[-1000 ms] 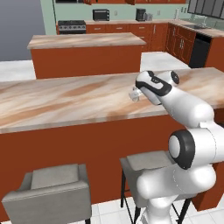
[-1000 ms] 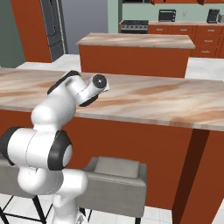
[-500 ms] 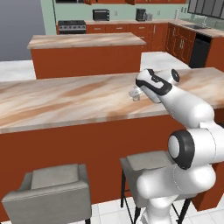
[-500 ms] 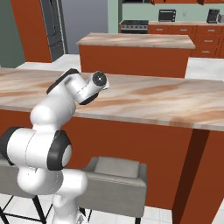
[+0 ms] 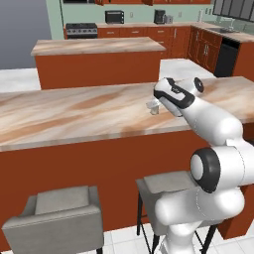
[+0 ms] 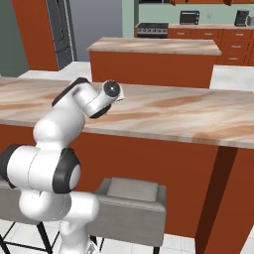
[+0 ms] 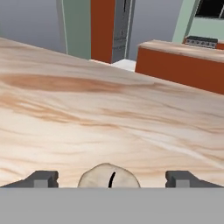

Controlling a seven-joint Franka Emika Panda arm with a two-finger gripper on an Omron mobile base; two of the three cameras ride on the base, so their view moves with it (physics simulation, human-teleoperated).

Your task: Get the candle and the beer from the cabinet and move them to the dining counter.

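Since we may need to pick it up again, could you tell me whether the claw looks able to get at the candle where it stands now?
Probably yes: the candle sits on the dining counter between the open claw's fingertips, with nothing between them.

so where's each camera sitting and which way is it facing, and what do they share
Left base view: behind the arm's left, facing forward over the dining counter; arm rises lower right, candle by the end effector.
Right base view: behind the arm's right, same dining counter; arm rises lower left.
Hand view: on the hand, low over the marbled top; open fingertips flank the candle.
Shared: the counter, and the island beyond.
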